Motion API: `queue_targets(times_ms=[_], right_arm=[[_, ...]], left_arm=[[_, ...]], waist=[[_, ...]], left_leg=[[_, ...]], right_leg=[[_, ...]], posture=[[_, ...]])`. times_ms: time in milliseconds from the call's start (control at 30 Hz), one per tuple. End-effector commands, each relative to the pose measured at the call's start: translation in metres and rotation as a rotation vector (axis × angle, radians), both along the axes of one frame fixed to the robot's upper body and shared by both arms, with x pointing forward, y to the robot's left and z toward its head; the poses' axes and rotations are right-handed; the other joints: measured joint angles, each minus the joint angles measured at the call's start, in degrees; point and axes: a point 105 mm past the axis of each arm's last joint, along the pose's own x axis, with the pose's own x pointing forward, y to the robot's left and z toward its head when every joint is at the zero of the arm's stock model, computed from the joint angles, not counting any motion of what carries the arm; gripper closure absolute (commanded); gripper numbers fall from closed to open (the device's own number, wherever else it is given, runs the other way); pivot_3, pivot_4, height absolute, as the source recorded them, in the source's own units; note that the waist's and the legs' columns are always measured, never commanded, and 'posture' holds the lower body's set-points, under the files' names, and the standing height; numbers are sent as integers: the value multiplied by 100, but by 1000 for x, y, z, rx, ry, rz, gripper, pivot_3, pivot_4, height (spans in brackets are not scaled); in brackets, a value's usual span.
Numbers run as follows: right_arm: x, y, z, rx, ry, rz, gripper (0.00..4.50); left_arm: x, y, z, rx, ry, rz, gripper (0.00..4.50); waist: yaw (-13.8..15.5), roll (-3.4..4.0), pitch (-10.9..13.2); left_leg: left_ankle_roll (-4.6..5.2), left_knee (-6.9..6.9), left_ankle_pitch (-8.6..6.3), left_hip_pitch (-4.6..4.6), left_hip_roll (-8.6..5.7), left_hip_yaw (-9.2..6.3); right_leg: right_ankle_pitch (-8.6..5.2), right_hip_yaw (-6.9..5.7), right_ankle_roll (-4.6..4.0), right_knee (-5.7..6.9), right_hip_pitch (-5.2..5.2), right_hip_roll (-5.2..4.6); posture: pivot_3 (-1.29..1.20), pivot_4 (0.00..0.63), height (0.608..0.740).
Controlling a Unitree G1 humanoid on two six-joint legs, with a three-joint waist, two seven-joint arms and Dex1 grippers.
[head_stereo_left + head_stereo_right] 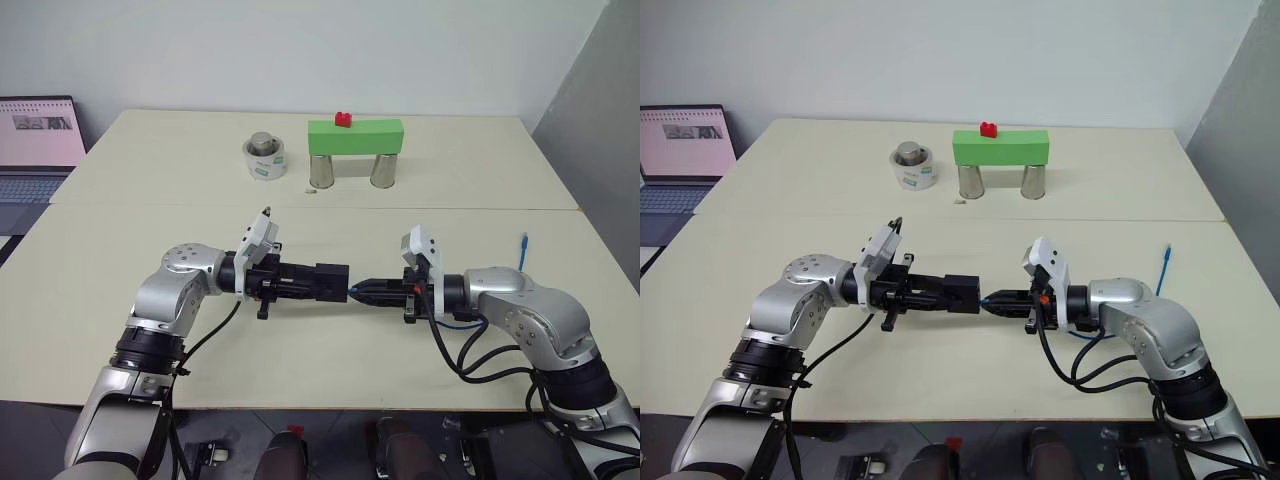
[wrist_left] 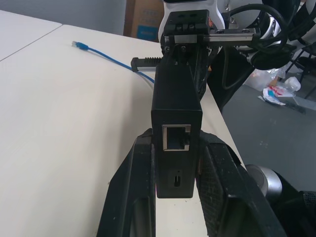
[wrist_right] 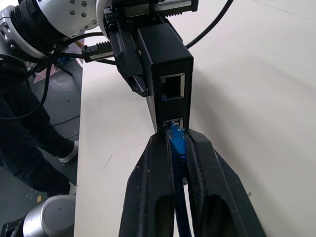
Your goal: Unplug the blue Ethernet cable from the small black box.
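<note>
My right gripper point(image 3: 178, 148) is pinched onto the plug end of the blue Ethernet cable point(image 3: 176, 140), right where it enters the lower port of the small black box point(image 3: 165, 64). The plug looks seated in that port, so I judge the unplugging itself is not yet done. The port above it on the same face is vacant.

My left gripper point(image 2: 177, 148) is clamped on the opposite end of the box, one finger on each side, holding it up off the counter point(image 1: 300, 215) between the two arms. From the head camera the box point(image 1: 330, 281) sits in line between both grippers, level with them.

The cable runs back under my right arm and its free end point(image 1: 523, 240) lies on the counter near the right edge.

So both grasps are set: box braced, plug gripped. What I reckon is left is pulling the two apart, perhaps with the latch pressed, which I cannot see.
</note>
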Motion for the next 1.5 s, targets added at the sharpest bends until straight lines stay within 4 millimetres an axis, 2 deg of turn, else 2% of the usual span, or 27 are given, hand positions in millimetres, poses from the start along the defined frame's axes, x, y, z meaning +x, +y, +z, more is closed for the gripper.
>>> queue_targets(times_ms=[33,233,500,700,800,867,933,1000,1067,1100,1167,1233,1300,1367,1500], right_arm=[[-2,3,5,2,-44,20,4436],[-3,2,6,-13,-56,35,4437],[-5,-17,-1,-80,-42,31,4438],[-3,-25,-1,-86,-47,-3,4439],[33,-48,6,-87,-141,-207,4440],[66,-70,10,-97,-228,-410,4440],[95,-94,8,-139,-313,-599,4440],[111,-109,0,-190,-359,-704,4440],[123,-119,-7,-222,-379,-794,3736],[126,-122,-11,-240,-384,-814,3538],[128,-120,-14,-227,-368,-813,2944],[125,-115,-10,-211,-378,-780,2583],[119,-109,-2,-200,-399,-728,2028],[104,-93,7,-162,-407,-610,1495],[54,-53,26,-66,-404,-298,632]], left_arm=[[-1,-3,13,-32,-47,-15,3736],[-2,-3,13,-28,-47,-21,3736],[5,16,10,58,-89,16,3736],[7,20,9,78,-107,30,3736],[9,23,8,71,-107,64,3736],[10,25,6,58,-100,102,3736],[10,27,2,50,-90,138,3736],[9,27,-2,54,-83,156,3736],[7,26,-6,58,-76,164,3736],[8,26,-7,55,-75,180,3736],[9,26,-10,59,-86,216,3736],[11,27,-9,46,-94,258,3736],[16,29,-8,30,-111,314,3736],[26,36,-10,25,-140,419,3736],[57,61,-7,-24,-257,697,3736]], waist=[[0,0,0],[0,0,0],[0,0,0],[3,0,0],[3,0,0],[-1,0,0],[-27,0,0],[-38,0,0],[-40,0,0],[-41,0,0],[-39,0,0],[-37,2,1],[-34,2,1],[-30,3,2],[5,3,1]], left_leg=[[0,0,0,0,0,0],[0,0,0,0,0,0],[0,0,0,0,0,0],[0,0,0,-1,-1,4],[0,0,0,-1,0,2],[0,2,0,0,-1,4],[0,3,0,2,-1,12],[0,1,0,4,-1,12],[0,-6,0,2,0,10],[0,-7,0,1,0,11],[0,-7,0,-11,0,12],[0,-6,0,-28,-1,15],[0,-5,0,-35,-1,14],[0,-4,0,-37,-1,12],[0,-3,0,-35,1,-2]], right_leg=[[0,0,0,0,0,0],[0,0,0,0,0,0],[0,0,0,-1,-1,0],[0,2,0,-2,-1,-1],[0,1,0,-1,-1,0],[0,3,0,0,-1,-1],[1,10,2,2,-1,-1],[2,10,2,4,-1,-1],[1,9,0,3,-6,-1],[1,9,-2,4,-7,-1],[16,10,-27,7,-19,-1],[17,13,-29,9,-36,-3],[18,11,-30,9,-41,-4],[18,10,-30,10,-43,-4],[16,-2,-26,9,-38,-3]], posture=[[0,150,740],[0,150,740],[0,150,740],[0,150,740],[0,150,740],[0,150,740],[0,150,740],[0,150,740],[0,150,740],[0,150,740],[0,150,740],[0,150,740],[0,150,740],[0,150,740],[0,150,740]])
